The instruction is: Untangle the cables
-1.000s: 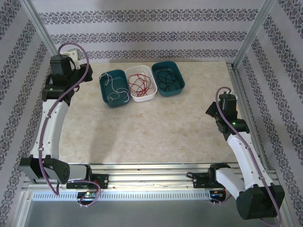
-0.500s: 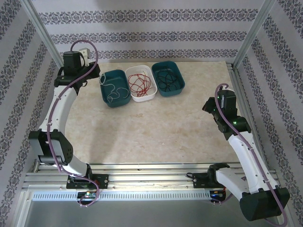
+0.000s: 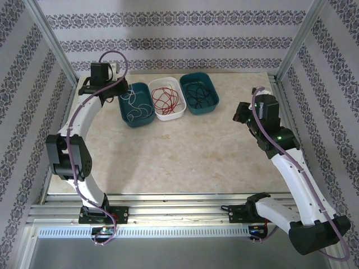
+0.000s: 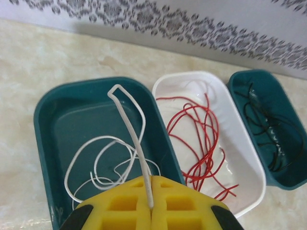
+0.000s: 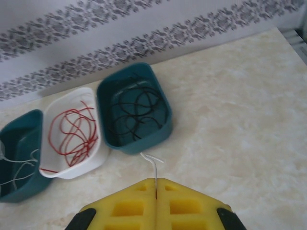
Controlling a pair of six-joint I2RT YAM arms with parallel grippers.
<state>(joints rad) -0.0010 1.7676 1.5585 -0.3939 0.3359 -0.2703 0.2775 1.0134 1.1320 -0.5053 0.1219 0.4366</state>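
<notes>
Bottom centre of the left wrist view: left gripper [image 4: 151,189], pads pressed together and pinching a white wire [image 4: 130,125]. From the pinch, up to a sharp bend at mid-frame, then back down into the left teal tub [image 4: 42,129]. Lower left, on that tub's floor: more white loops [image 4: 96,160], lying loose. Centre of the frame: white tub [image 4: 252,167] with red wires [image 4: 197,129], kept apart from the other colours. Right edge: right teal tub [image 4: 261,73] with black wires [image 4: 271,136]. In the overhead view, all three tubs side by side in a row at the upper middle of the table [image 3: 185,151]. Bottom centre of the right wrist view: right gripper [image 5: 156,187], pads likewise shut tight, pinching a short white strand [image 5: 152,165], kinked at its free end just below the right teal tub, over bare tabletop.

Judged step: colours apparently sorted already, so probably the closing stage, with the last white pieces to deliver. Next on the left: open over the tub's middle, dropping the wire wholly inside, clear of the rim and the red neighbours. Next on the right: carry the strand leftward past two tubs before letting go. Light, springy stuff, likely to cling to a pad.
</notes>
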